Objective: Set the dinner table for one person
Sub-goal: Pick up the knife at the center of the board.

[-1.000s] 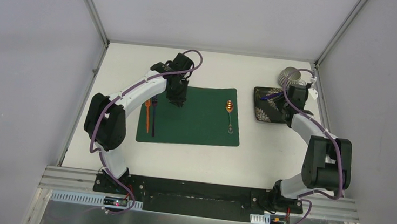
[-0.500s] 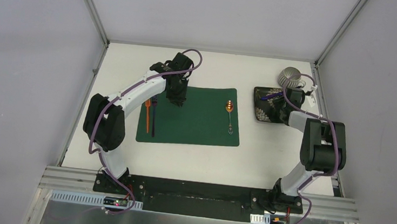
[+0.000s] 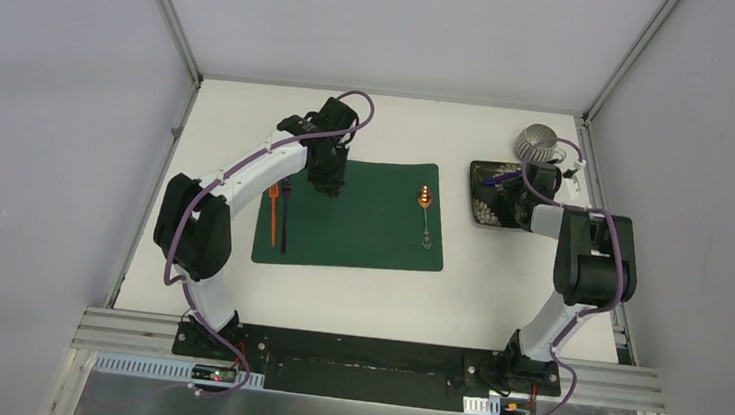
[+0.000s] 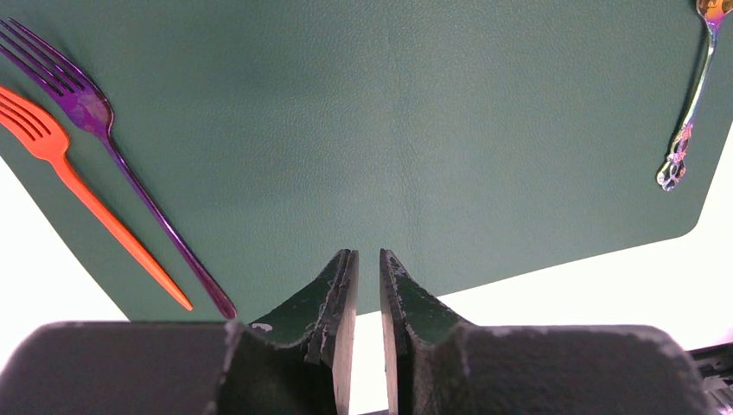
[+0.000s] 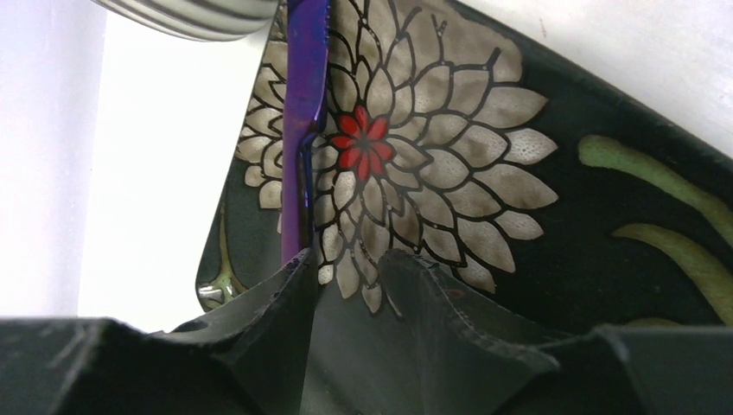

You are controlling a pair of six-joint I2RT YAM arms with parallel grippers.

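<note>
Across white surface [image 3: 366,298] between aluminium posts [image 3: 174,20], seeing green placemat [image 3: 362,227] lying centrally and floral plate [image 3: 484,208] sitting far right. Hovering left hand [image 4: 364,259] above placemat, jaws nearly closed, gripping nothing. Hanging right hand [image 5: 346,259] over plate, jaws half apart, clamping nothing, purple utensil [image 5: 307,104] running alongside one fingertip [image 5: 281,290]. Resting on placemat: orange fork [image 4: 86,199], purple fork [image 4: 130,173] left, spoon [image 4: 691,112] right.

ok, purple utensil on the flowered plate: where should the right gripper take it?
Grip the purple utensil at its near end, coming from above with the fingers across its narrow width. It is slim and straight and lies low on the plate, so there is little side to catch. The open right gripper sits at that end.
</note>
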